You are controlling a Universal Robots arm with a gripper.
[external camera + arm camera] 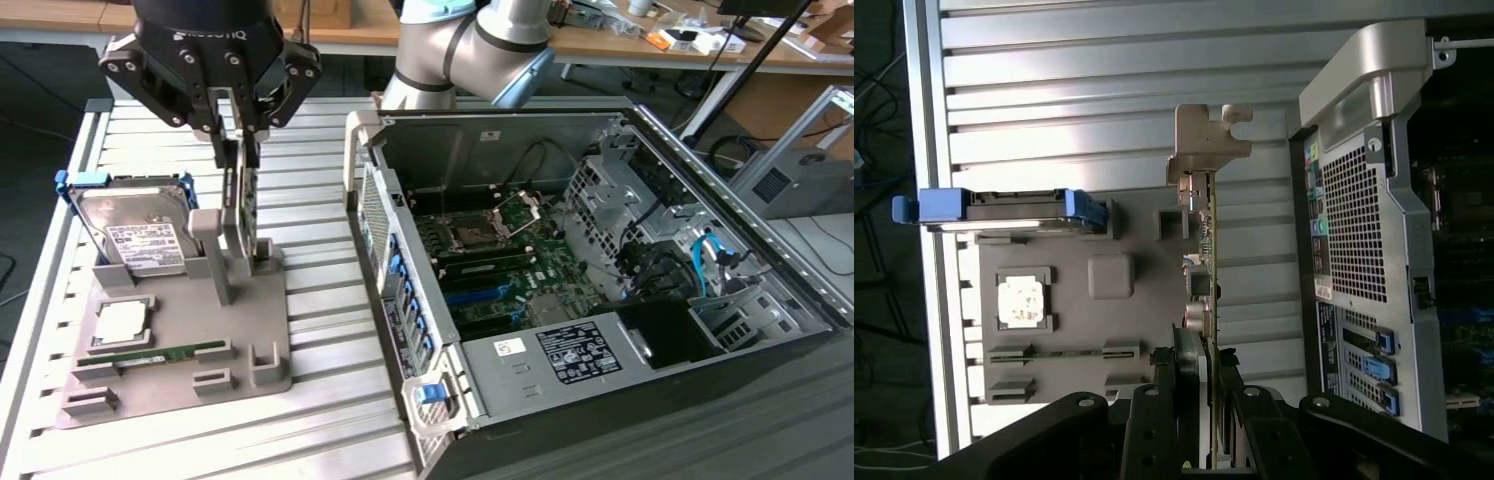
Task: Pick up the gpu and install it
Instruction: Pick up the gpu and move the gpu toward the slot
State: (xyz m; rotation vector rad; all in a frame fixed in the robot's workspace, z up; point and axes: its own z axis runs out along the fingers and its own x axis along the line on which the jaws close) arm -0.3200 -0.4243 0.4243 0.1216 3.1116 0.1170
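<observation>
Grip: the black three-link end effector [236, 160] is clamped on the gpu [244, 215], a thin dark expansion card with a silver bracket. One finger is pressed to each face at the card's upper edge.

Position: the gpu is held in the air above the grey moulded plastic holder [174, 330] on the slatted aluminium counter [314, 300]. It is judged already lifted clear.

Key relation: the card lies directly under the end effector. In the wrist view the card [1210, 250] is seen edge-on between the fingers [1179, 385]. Its long axis runs level from the grip [1206, 360] out to the silver bracket [1204, 140], parallel to the vented rear panel [1354, 230] of the open grey metal computer case [454, 150]. The case lies to the exterior view's right, just beside the holder (only one arm is available).

Writing: "ROBOTIQ" is read, upright, on the end effector body. White labels are noted on the silver hard drive [134, 235] and inside the case; their text cannot be read.
</observation>
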